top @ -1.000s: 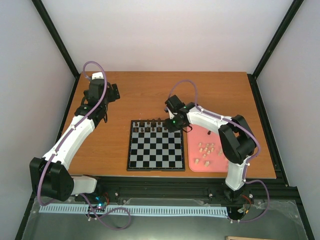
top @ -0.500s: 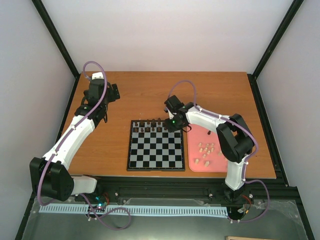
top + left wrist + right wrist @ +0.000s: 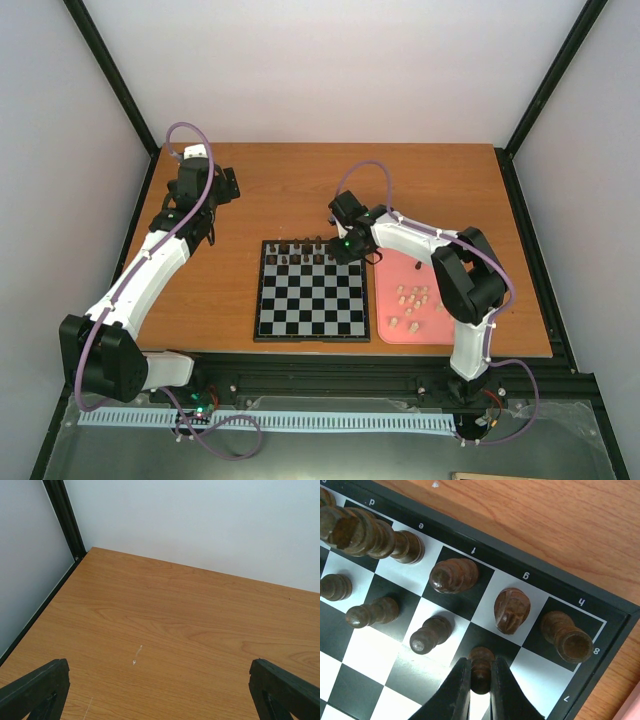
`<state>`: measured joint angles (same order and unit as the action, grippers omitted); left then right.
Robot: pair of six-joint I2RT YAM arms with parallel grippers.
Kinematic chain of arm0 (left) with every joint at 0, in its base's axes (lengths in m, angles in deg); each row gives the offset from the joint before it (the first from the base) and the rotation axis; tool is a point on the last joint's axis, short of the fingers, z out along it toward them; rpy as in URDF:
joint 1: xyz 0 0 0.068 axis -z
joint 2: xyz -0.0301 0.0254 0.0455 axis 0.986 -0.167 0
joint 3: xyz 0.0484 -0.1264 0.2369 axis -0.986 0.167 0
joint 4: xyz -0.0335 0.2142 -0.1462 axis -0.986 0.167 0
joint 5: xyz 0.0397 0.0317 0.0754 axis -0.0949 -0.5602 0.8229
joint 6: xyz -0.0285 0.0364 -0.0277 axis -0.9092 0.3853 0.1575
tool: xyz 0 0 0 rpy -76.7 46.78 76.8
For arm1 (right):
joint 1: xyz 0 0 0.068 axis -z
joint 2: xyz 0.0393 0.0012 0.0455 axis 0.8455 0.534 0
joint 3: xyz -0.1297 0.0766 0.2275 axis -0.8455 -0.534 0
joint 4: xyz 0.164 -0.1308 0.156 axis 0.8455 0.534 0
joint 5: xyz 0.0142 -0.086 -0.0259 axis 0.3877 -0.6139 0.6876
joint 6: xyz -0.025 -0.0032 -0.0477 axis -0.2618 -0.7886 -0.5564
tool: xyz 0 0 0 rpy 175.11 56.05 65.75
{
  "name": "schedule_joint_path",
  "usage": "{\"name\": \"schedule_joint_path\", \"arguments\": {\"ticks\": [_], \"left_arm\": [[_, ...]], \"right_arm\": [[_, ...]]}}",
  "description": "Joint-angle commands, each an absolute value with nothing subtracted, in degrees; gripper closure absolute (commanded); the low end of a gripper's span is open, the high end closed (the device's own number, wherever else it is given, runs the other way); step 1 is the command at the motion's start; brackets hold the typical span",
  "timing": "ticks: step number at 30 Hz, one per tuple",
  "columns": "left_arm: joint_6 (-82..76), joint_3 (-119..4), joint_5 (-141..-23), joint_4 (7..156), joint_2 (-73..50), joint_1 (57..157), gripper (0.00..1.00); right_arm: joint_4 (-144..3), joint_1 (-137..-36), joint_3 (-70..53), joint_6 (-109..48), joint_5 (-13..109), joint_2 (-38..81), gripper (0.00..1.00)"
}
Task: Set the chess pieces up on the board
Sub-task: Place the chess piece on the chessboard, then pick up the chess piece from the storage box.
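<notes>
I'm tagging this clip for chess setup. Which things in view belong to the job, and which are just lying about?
Job: board, dark pieces standing on it, dark pawn pinched in the right gripper, beige pieces on the pink tray.
Just there: table, left gripper open over it.

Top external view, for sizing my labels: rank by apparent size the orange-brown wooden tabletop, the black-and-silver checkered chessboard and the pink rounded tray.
1. Orange-brown wooden tabletop
2. Black-and-silver checkered chessboard
3. Pink rounded tray, partly hidden by the right arm
</notes>
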<state>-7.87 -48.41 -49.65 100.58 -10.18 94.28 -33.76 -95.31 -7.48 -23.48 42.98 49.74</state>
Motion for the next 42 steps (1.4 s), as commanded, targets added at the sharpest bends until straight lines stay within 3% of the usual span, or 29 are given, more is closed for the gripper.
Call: {"name": "schedule_joint_path", "arguments": {"ticks": [1, 8, 16, 20, 28, 33, 42], "left_arm": [[-7.46, -50.58, -49.08, 100.06, -10.63, 94.45, 0.00], [-7.53, -50.64, -49.21, 100.01, -10.75, 94.45, 0.00], [-7.45, -50.66, -49.24, 100.04, -10.78, 94.45, 0.00], [-7.46, -50.76, -49.30, 100.06, -10.89, 94.45, 0.00], [-7.57, -50.76, -49.91, 100.00, -10.71, 94.45, 0.00], [-7.68, -50.84, -50.44, 99.98, -10.96, 94.45, 0.00], [-7.77, -50.84, -50.77, 99.86, -11.32, 94.45, 0.00]], "right_arm": [[-34.61, -95.16, -7.02, -24.16, 42.00, 50.89, 0.92], [-35.15, -95.23, -9.43, -24.08, 41.97, 46.91, 0.68], [-33.17, -95.60, -11.97, -23.99, 42.59, 39.24, 0.67], [-30.64, -95.25, -14.93, -22.57, 35.87, 33.31, 0.61], [-32.37, -81.58, -27.46, -20.93, 31.37, 27.30, 0.59], [-35.61, -75.48, -31.82, -21.07, 31.35, 27.96, 0.59], [-39.31, -73.07, -34.37, -21.25, 31.73, 30.26, 0.59]]}}
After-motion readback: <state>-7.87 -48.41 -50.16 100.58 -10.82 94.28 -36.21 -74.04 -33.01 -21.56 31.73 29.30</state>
